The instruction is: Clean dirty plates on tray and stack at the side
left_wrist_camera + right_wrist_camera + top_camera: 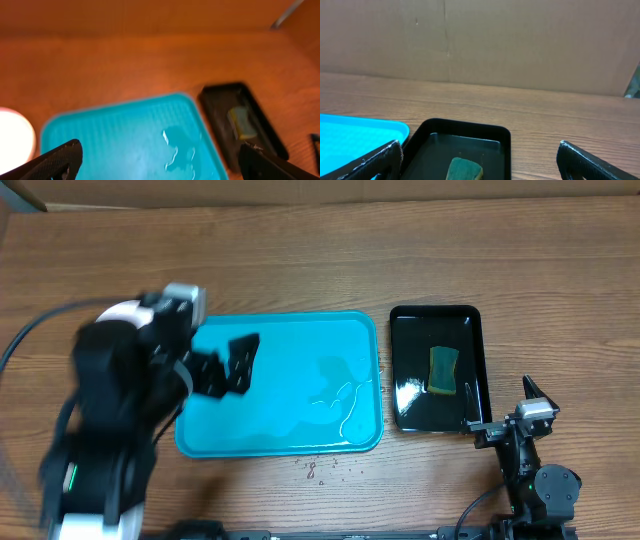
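Observation:
The turquoise tray (290,415) lies mid-table with no plates on it, only a film of water (345,395). My left gripper (228,365) hovers over the tray's left part, open and empty, and the arm is blurred. In the left wrist view the gripper (165,167) is open above the wet tray (115,135). A washed-out round white shape (12,137), seemingly a plate, sits on the table left of the tray. The left arm hides that spot in the overhead view. My right gripper (500,402) (480,167) is open and empty at the front right.
A small black tray (410,370) (470,135) stands right of the turquoise tray and holds a green-yellow sponge (443,368) (465,170). Water droplets (320,470) lie on the wood in front of the turquoise tray. A cardboard wall (480,40) runs along the back.

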Robot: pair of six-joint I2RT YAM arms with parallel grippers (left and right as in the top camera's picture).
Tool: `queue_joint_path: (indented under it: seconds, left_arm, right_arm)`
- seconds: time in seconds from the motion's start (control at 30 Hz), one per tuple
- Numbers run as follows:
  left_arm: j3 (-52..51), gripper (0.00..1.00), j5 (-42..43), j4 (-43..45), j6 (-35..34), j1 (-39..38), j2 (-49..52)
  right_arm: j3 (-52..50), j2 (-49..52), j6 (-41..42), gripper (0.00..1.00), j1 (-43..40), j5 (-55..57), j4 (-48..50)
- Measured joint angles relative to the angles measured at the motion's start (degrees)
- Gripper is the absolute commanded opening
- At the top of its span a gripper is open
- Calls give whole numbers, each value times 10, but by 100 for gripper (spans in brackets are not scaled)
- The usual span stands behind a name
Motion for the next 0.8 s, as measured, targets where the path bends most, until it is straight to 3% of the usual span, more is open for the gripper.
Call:
queue_joint_path:
  seconds: [0.37,0.67,0.8]
  left_arm:
    - [-9,100,0,-13,2,5,-236]
    - [-207,100,0,9,2,43,-400]
    - [-327,100,-1,141,-2,46,-464]
  right_arm:
    - [0,0,0,100,0,0,0]
    - [0,0,0,100,0,0,0]
    - [0,0,0,100,0,0,0]
